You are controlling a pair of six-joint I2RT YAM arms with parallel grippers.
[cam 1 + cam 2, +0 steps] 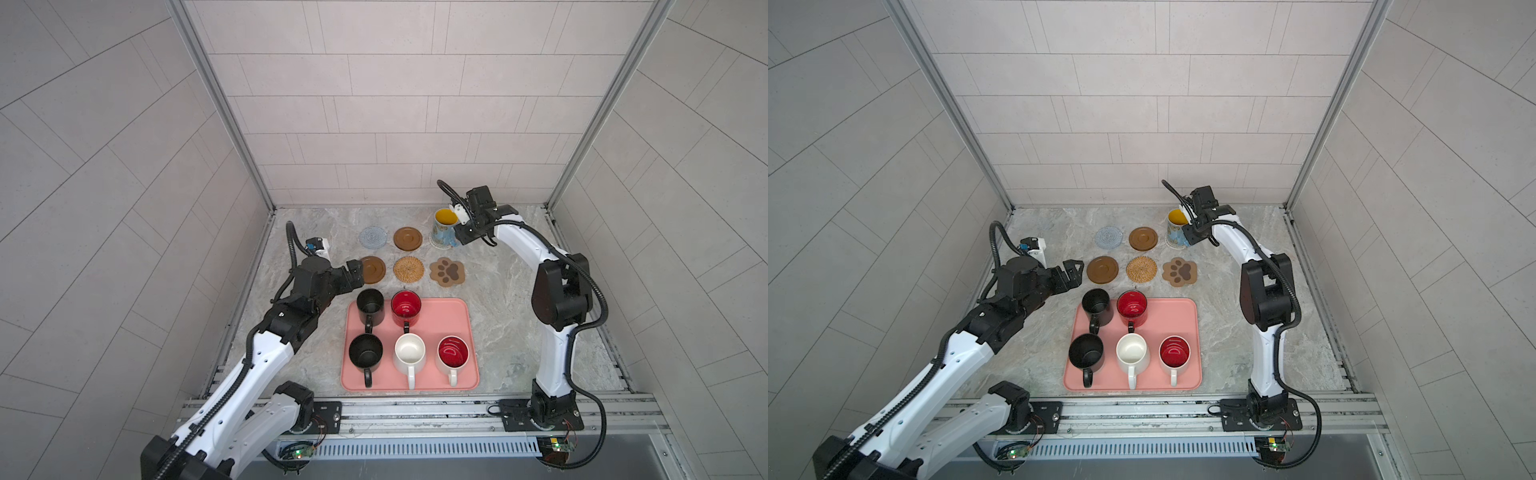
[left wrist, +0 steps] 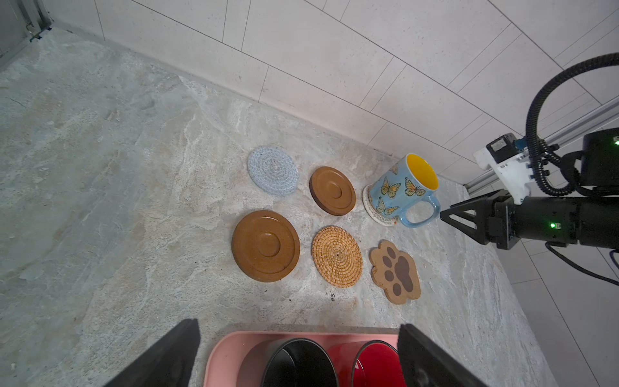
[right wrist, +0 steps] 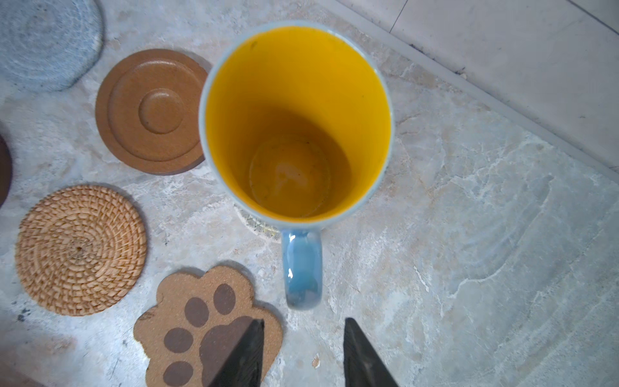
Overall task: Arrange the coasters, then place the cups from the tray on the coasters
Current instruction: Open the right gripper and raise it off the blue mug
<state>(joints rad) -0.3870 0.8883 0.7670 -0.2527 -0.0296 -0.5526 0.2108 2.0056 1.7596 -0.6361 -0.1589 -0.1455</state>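
Observation:
Six coasters lie in two rows behind the tray [image 1: 457,322]. The light blue cup [image 1: 444,226] with a yellow inside stands on the whitish coaster [image 1: 437,246] at the back right. In the right wrist view my right gripper [image 3: 303,321] is open, its tips just short of the cup's handle [image 3: 302,268] and apart from it. My left gripper [image 2: 298,324] is wide open and empty, hovering at the tray's far left corner near a black cup [image 1: 370,305]. The red cup [image 1: 406,307], another black cup [image 1: 365,353], the white cup [image 1: 409,353] and the red-lined white cup [image 1: 453,353] stand on the tray.
The other coasters are bare: grey-blue woven [image 1: 373,237], brown disc [image 1: 407,238], brown disc [image 1: 374,270], rattan [image 1: 409,269], paw [image 1: 446,271]. The back wall runs close behind the blue cup. Bare marble lies right of the tray.

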